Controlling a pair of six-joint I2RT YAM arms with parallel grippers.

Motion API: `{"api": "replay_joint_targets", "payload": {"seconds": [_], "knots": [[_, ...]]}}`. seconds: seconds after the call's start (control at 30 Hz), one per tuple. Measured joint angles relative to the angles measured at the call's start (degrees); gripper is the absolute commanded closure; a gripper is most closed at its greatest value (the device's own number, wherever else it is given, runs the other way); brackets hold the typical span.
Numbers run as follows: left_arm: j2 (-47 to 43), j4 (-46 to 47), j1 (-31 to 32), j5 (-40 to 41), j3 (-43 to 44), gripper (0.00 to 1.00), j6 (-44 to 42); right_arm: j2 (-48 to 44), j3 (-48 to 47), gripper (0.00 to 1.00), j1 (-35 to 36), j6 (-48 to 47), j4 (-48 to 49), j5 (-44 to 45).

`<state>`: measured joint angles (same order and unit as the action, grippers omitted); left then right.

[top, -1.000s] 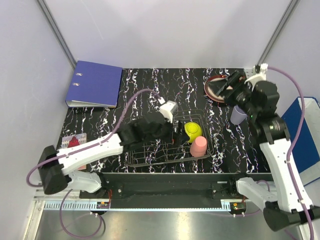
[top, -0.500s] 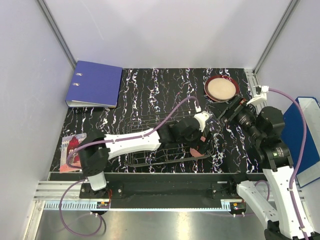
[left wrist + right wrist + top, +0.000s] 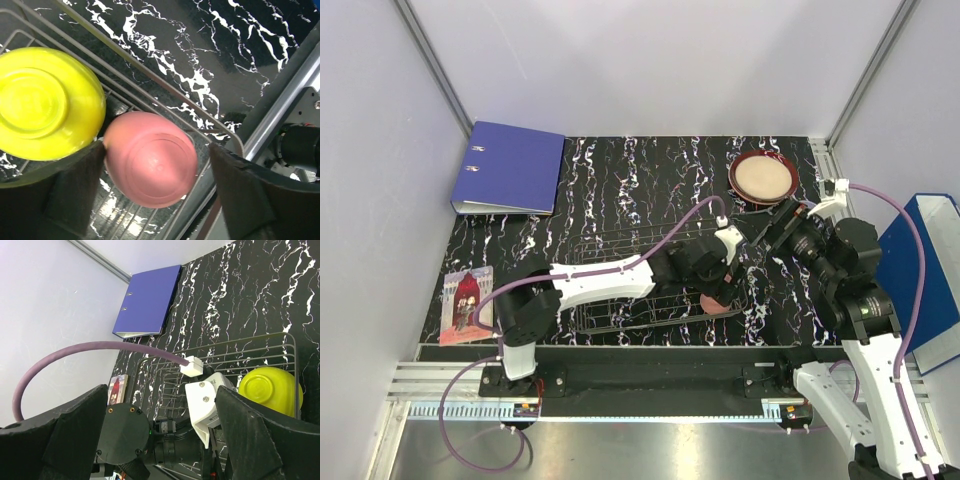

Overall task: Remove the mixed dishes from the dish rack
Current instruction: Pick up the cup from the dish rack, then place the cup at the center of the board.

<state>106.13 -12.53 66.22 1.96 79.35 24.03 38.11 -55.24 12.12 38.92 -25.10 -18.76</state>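
The wire dish rack (image 3: pixel 620 300) lies at mid-table. In the left wrist view a pink cup (image 3: pixel 152 157) stands upside down in the rack's corner, next to an upturned yellow-green bowl (image 3: pixel 45 102). My left gripper (image 3: pixel 156 150) is open and straddles the pink cup; one pad is at its side and the other stands apart. From above, the left gripper (image 3: pixel 720 288) covers most of the pink cup (image 3: pixel 718 304). My right gripper (image 3: pixel 772 225) is open and empty, hanging right of the rack. The dark-red-rimmed plate (image 3: pixel 763 177) lies at the back right. The lavender cup and the cream-pink plate are hidden.
A blue binder (image 3: pixel 510 167) lies at the back left. A picture card (image 3: pixel 465 305) lies at the front left edge. A blue box (image 3: pixel 920 265) stands off the table on the right. The rack's wire rim (image 3: pixel 150 70) runs close beside the pink cup.
My right gripper moved away from above the dark-red-rimmed plate at the back right and drew back toward the rack. My left arm swung right across the rack and its jaws now straddle the pink cup.
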Motion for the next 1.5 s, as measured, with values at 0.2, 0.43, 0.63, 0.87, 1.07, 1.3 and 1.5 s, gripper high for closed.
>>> {"api": "replay_joint_targets", "payload": {"seconds": [0.2, 0.43, 0.63, 0.87, 1.07, 1.3, 1.5], "knots": [[-1.1, 0.6, -0.5, 0.5, -1.6, 0.63, -0.7, -0.3, 0.7, 0.05, 0.0, 0.1, 0.1, -0.3], [-3.2, -0.4, -0.9, 0.9, -3.1, 0.71, -1.6, -0.6, 0.8, 0.04, 0.0, 0.1, 0.0, -0.2], [-16.0, -4.2, -1.4, 2.9, -4.2, 0.80, -3.3, -0.7, -1.8, 0.04, 0.0, -0.3, -1.3, -0.2], [-42.0, 6.2, -10.1, -1.6, -8.9, 0.90, 0.6, -2.4, -3.6, 0.04, 0.0, 0.5, 0.0, -0.9], [-50.9, 38.9, -27.7, -16.7, -30.1, 0.92, 21.8, -4.3, -0.9, 0.05, 0.0, 6.0, 9.4, -7.0], [-35.6, 58.5, -31.5, -27.6, -38.3, 0.96, 42.5, -1.9, 1.6, 0.11, 0.0, 14.2, 21.8, -14.2], [-34.4, 70.5, -31.5, -30.6, -38.2, 1.00, 49.5, -0.9, 3.3, 0.15, 0.0, 17.6, 27.0, -16.8]]}}
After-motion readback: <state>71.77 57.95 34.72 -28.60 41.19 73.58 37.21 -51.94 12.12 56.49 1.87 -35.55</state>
